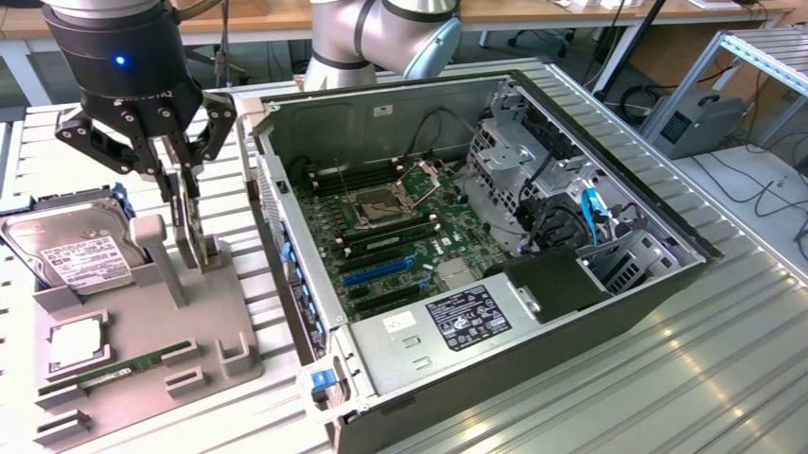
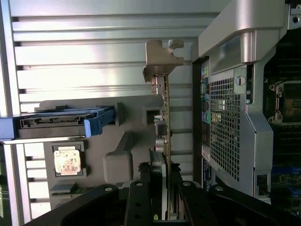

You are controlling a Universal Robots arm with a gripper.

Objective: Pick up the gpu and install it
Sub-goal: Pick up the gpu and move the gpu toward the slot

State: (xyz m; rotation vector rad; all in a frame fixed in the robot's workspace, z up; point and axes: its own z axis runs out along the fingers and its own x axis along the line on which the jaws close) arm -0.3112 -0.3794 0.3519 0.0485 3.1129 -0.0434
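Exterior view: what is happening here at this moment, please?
A robot arm's gripper has its jaws closed on the gpu, which stands on edge at the grey parts holder, near the hard drive. Whether it has left its slot is unclear. The open computer case beside the holder has no card in it yet.
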